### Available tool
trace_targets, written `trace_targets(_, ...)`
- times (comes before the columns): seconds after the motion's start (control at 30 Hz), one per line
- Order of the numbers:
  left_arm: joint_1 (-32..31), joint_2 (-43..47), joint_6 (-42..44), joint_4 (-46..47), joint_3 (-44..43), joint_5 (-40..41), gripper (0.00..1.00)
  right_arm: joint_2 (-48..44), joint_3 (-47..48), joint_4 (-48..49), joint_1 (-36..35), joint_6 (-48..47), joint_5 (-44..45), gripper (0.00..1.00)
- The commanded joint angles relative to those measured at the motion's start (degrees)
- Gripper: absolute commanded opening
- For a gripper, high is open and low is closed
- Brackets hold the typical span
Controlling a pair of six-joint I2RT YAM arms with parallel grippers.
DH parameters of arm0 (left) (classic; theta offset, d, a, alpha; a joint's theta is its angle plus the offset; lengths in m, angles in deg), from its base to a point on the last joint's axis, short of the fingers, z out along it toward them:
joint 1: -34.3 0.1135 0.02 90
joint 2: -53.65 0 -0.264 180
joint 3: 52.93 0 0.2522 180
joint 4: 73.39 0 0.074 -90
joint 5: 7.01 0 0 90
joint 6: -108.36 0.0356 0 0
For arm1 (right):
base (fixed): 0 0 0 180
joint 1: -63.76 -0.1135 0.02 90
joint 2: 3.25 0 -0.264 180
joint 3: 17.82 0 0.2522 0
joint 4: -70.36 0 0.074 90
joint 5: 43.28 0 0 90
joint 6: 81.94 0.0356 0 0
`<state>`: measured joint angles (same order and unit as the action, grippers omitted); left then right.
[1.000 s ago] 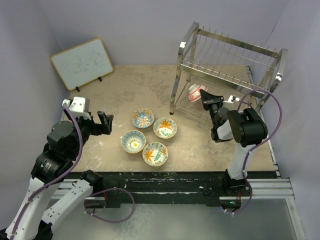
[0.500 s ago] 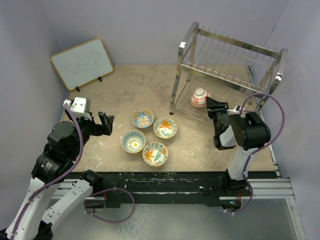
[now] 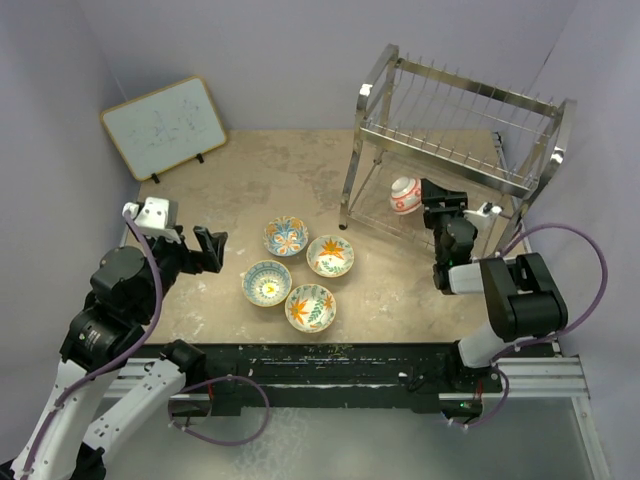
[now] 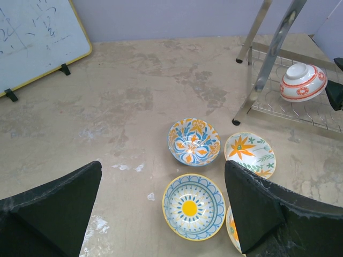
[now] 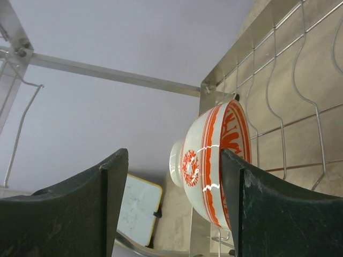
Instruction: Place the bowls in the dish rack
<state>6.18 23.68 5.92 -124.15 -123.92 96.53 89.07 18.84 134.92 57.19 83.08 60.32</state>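
A red-orange patterned bowl (image 3: 405, 195) (image 5: 211, 166) lies upside down on the lower wire tier of the dish rack (image 3: 350, 175) (image 5: 278, 107). My right gripper (image 3: 443, 196) (image 5: 174, 155) is open just beside it, with the bowl's side ahead of the spread jaws and close to one finger. Four bowls sit face up on the table: blue-orange (image 3: 286, 236) (image 4: 194, 141), orange-flower (image 3: 330, 255) (image 4: 250, 154), blue with a yellow centre (image 3: 267, 283) (image 4: 193, 206), and a green-orange one (image 3: 311, 307). My left gripper (image 3: 205, 248) (image 4: 162, 176) hovers open, left of them, holding nothing.
A wood-framed whiteboard (image 3: 165, 125) (image 4: 32, 37) leans at the back left. The rack's upper tier and chrome posts (image 4: 270, 59) stand over the right gripper. Purple walls close in on both sides.
The right jaws have opened and let go of the red-orange bowl, which now rests on the lower tier. The right arm has shifted right. The left arm has barely moved.
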Motion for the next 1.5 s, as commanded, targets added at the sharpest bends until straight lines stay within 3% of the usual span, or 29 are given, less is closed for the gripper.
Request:
trace_targets(0.0, 0.4, 1.2, -0.1, 3.1, 0.6, -0.8, 0.99, -5.5, 3.4, -14.0, 0.5, -1.1, 4.6, 0.71)
trace_targets(0.4, 0.3, 2.5, -0.2, 3.1, 1.1, -1.3, 0.99, -11.1, 5.7, -32.6, 0.5, -0.2, 6.8, 0.81)
trace_targets(0.87, 0.3, 2.8, -0.4, 3.0, 1.2, -1.8, 0.99, -15.3, 14.1, -55.6, 0.5, -7.1, 9.4, 0.98)
trace_targets(1.2, 0.3, 3.1, -0.9, 3.0, 1.8, -1.9, 0.99, -15.8, 20.1, -68.3, -0.9, -15.1, 11.2, 0.99)
trace_targets(1.47, 0.4, 2.6, -1.1, 3.6, 2.2, -2.5, 0.99, -17.5, 24.3, -77.8, -9.0, -22.0, 19.2, 0.98)
